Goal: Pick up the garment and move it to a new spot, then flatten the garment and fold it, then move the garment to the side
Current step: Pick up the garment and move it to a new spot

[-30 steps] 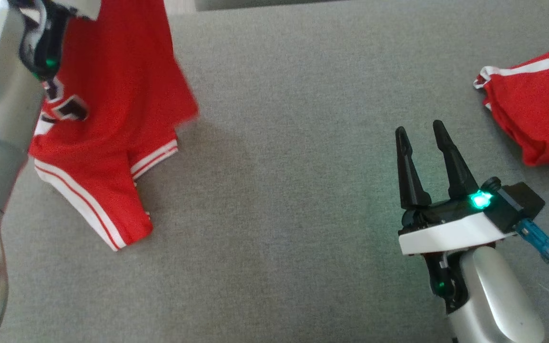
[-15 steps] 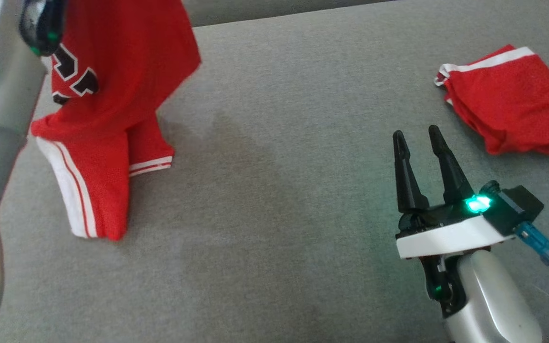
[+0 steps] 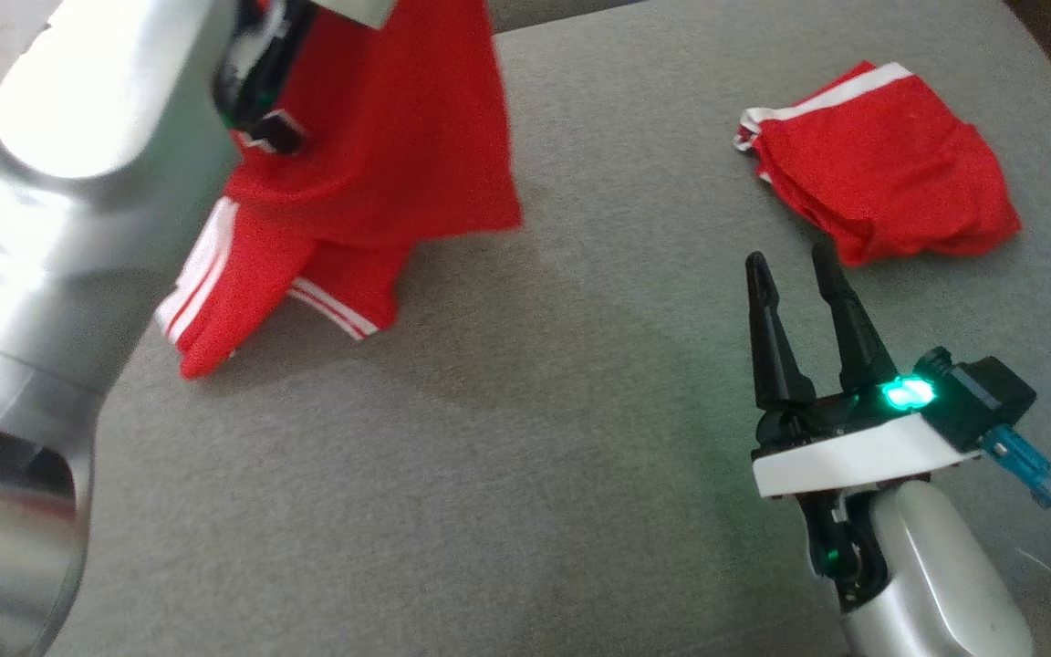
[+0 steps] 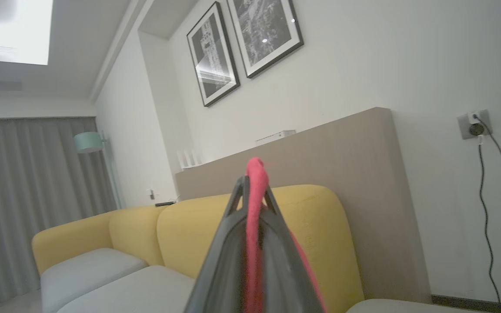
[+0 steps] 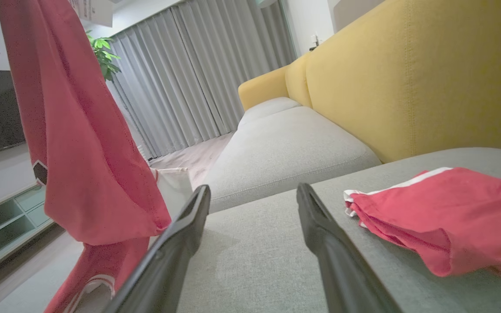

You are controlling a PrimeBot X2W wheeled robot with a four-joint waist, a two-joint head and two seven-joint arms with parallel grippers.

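Note:
The garment (image 3: 379, 146), a red jersey with white-striped hems, hangs from my left gripper (image 4: 255, 184) at the upper left of the head view. Its lower end (image 3: 243, 301) is bunched on the grey cushion (image 3: 535, 438). In the left wrist view a fold of the red cloth (image 4: 255, 174) is pinched between the shut fingers. In the right wrist view the garment (image 5: 81, 143) hangs at the left. My right gripper (image 3: 788, 255) hovers open and empty over the cushion at the lower right, well apart from the garment.
A second red piece with white trim (image 3: 881, 173) lies folded on the cushion just beyond my right gripper (image 5: 252, 189). The yellow sofa back (image 5: 407, 78) rises behind it. My silver left forearm (image 3: 60, 228) covers the left side. The cushion edge runs along the top right.
The camera has turned, shifting the whole picture left. The left arm has carried the hanging garment rightward over the cushion, and its lower end is more bunched. The right gripper stays open in place.

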